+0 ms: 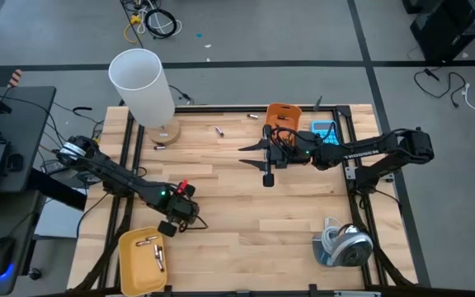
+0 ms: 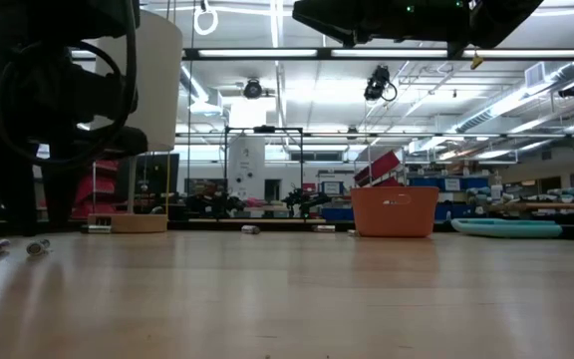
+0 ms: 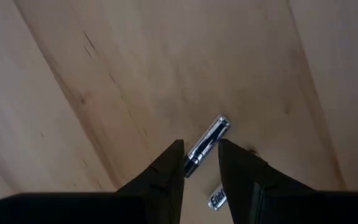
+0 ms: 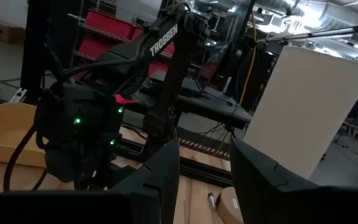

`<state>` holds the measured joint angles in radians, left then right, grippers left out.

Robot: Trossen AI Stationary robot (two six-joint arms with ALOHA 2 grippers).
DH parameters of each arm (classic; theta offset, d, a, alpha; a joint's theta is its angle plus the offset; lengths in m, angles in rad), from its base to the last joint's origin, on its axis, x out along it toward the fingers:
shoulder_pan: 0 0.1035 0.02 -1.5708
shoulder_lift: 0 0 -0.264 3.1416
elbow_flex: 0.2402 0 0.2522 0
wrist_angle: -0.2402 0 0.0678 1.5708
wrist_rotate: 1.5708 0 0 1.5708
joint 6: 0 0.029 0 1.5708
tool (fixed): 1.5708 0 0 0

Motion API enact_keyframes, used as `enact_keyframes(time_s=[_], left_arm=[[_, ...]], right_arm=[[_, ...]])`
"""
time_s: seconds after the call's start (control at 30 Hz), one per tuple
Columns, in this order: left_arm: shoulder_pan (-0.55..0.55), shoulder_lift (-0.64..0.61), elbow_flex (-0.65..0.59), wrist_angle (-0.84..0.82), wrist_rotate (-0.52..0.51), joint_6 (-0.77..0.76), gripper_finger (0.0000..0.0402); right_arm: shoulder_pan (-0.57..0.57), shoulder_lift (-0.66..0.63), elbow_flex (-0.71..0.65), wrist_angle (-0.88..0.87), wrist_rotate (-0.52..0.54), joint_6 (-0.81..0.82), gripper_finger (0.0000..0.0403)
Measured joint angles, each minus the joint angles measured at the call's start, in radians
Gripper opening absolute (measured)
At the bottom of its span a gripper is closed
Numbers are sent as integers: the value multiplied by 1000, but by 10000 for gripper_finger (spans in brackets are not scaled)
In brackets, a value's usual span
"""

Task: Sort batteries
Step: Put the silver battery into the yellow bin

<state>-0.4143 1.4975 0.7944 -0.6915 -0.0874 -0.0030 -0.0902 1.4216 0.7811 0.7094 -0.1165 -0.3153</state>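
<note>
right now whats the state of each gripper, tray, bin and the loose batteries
left gripper: open, fingers straddling a battery on the table
right gripper: open, empty, raised mid-table
yellow tray: holds a few batteries
orange bin: upright, contents hidden
batteries near lamp: loose, unsorted

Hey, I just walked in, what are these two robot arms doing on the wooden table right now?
They are sorting batteries. The left pincer is low over the table near the yellow tray, fingers open on either side of a battery lying on the wood, with another battery close by. The yellow tray already holds a few cells. The right pincer hangs open above the table's middle, holding nothing, near the orange bin. More loose batteries lie by the white lamp.
</note>
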Motion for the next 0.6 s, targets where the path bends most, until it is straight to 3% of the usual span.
enact_keyframes(time_s=[0.6], left_arm=[[1, 0, 49, 8, -71, 0, 101]], right_arm=[[0, 0, 0, 0, 0, 1, 128]])
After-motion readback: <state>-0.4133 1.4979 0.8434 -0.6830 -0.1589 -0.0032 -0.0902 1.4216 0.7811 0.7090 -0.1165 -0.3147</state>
